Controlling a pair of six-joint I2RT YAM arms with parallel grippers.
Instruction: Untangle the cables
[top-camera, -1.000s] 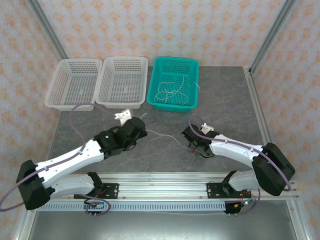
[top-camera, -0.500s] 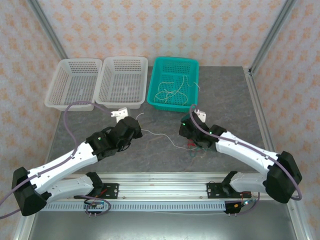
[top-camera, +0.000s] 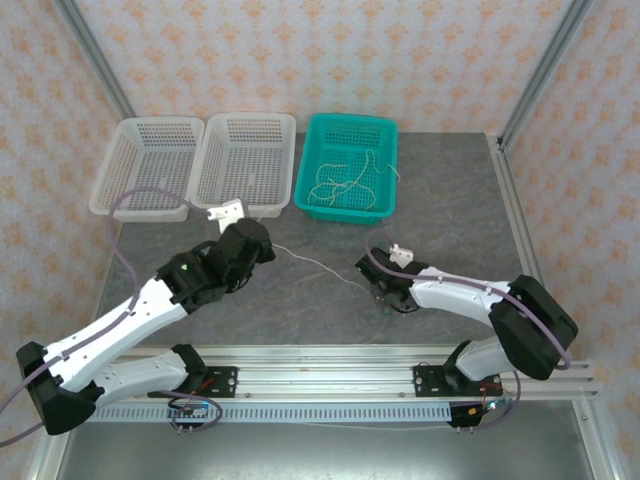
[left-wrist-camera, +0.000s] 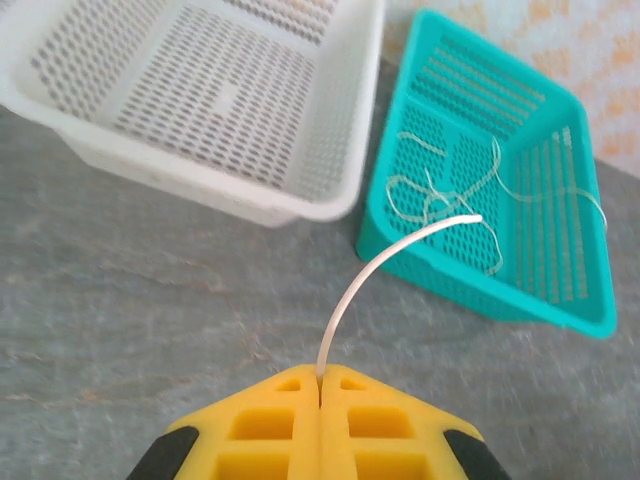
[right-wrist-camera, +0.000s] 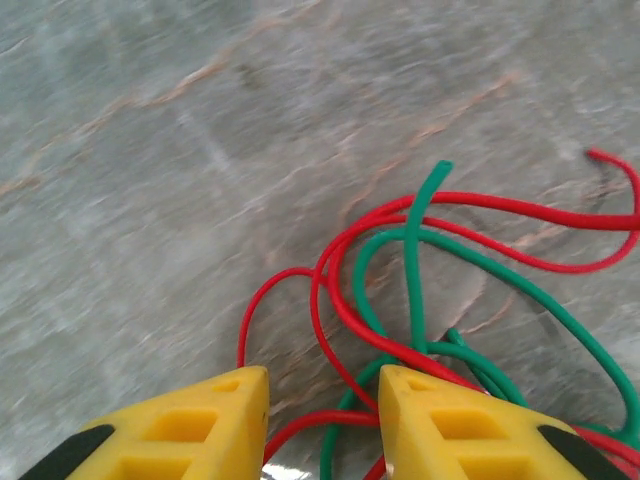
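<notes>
My left gripper (left-wrist-camera: 320, 378) is shut on the end of a cream-white cable (left-wrist-camera: 370, 270), which arcs up from between the yellow fingers. From above, that cable (top-camera: 320, 265) stretches across the table from my left gripper (top-camera: 268, 248) toward my right gripper (top-camera: 380, 285). In the right wrist view, red cable (right-wrist-camera: 330, 300) and green cable (right-wrist-camera: 420, 250) lie looped over each other on the grey table. My right gripper (right-wrist-camera: 322, 390) is open low over this tangle, with a red strand lying between its fingers.
A teal basket (top-camera: 300, 190) at the back holds several loose cream-white cables (top-camera: 345, 180). Two white baskets (top-camera: 150, 165) (top-camera: 245, 160) stand left of it. A metal frame rail runs along the table's near edge (top-camera: 320, 355).
My left gripper drew back left and farther away, pulling the cream-white cable straighter. My right gripper shifted over the red and green tangle and its jaws narrowed.
</notes>
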